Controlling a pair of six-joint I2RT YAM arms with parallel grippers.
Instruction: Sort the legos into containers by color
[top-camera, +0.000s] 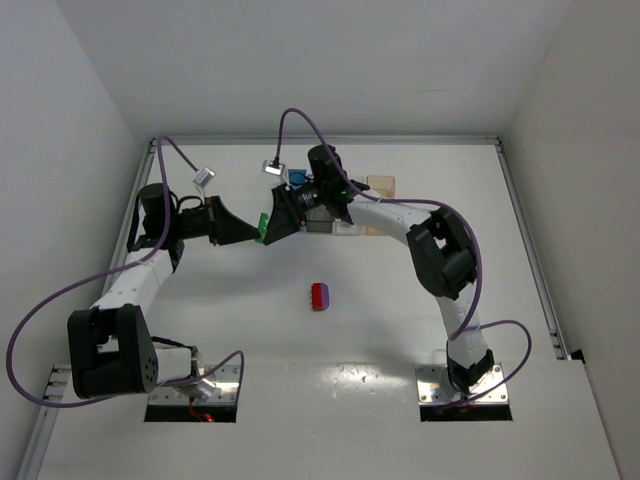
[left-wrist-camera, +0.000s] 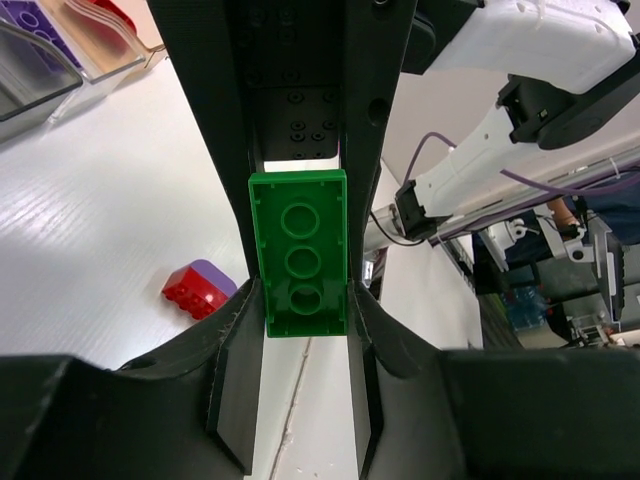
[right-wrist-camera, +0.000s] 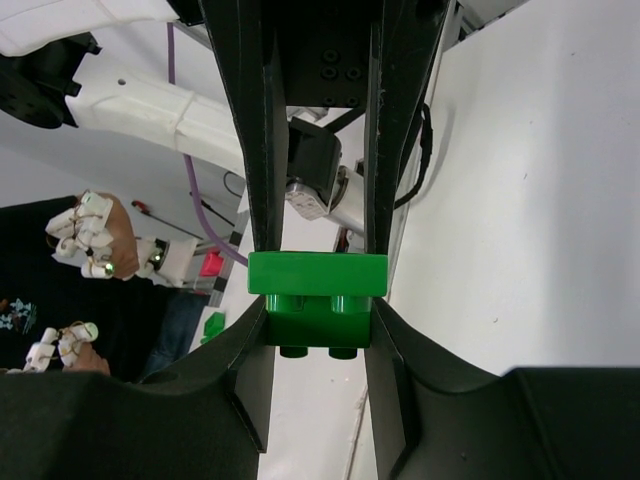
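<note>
Both grippers meet above the table's back left, each holding one of two joined green legos (top-camera: 262, 228). My left gripper (left-wrist-camera: 303, 300) is shut on the bright green brick (left-wrist-camera: 300, 255), whose hollow underside faces its camera. My right gripper (right-wrist-camera: 317, 325) is shut on the other green brick (right-wrist-camera: 315, 330), which is stuck under the bright green brick (right-wrist-camera: 317, 272). A red brick joined to a purple one (top-camera: 319, 296) lies mid-table, also seen as the red and purple pair (left-wrist-camera: 198, 290). The containers sit at the back: the blue bin (top-camera: 298, 177) and the pale orange bin (top-camera: 380, 185) show, and the right arm hides the others.
In the left wrist view a dark grey bin (left-wrist-camera: 30, 85) holds a purple brick and a clearer bin (left-wrist-camera: 100, 45) holds a red one. The right arm (top-camera: 440, 250) arches over the table's right half. White walls close in the sides and back.
</note>
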